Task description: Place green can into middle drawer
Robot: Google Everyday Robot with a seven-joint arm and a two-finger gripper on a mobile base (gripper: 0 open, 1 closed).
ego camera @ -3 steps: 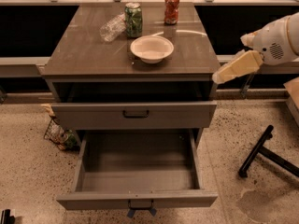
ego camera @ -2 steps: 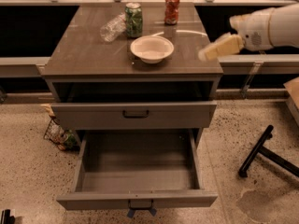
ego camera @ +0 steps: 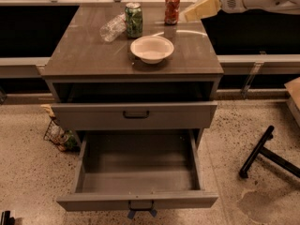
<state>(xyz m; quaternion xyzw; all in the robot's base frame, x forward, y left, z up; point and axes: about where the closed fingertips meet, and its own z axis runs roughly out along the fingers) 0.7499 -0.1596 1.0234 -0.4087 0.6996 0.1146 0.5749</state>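
The green can (ego camera: 133, 19) stands upright at the back of the cabinet top, left of a red-orange can (ego camera: 172, 7) and touching a clear plastic bottle (ego camera: 111, 28) that lies on its side. The middle drawer (ego camera: 138, 172) is pulled wide open and its box is empty; its front panel (ego camera: 93, 202) carries a small dark handle with a bluish tag below it. My gripper (ego camera: 199, 8), pale cream on a white arm, hovers above the back right of the top, just right of the red-orange can and well right of the green can. It holds nothing that I can see.
A white bowl (ego camera: 152, 48) sits mid-top in front of the cans. A shut grey drawer front with a black handle (ego camera: 136, 114) is above the open drawer. A wire basket (ego camera: 60, 136) stands on the floor at left, a black chair leg (ego camera: 257, 152) at right.
My gripper has moved up and to the left, from beside the cabinet's right edge to above the back right of the top near the red-orange can. Nothing else moved.
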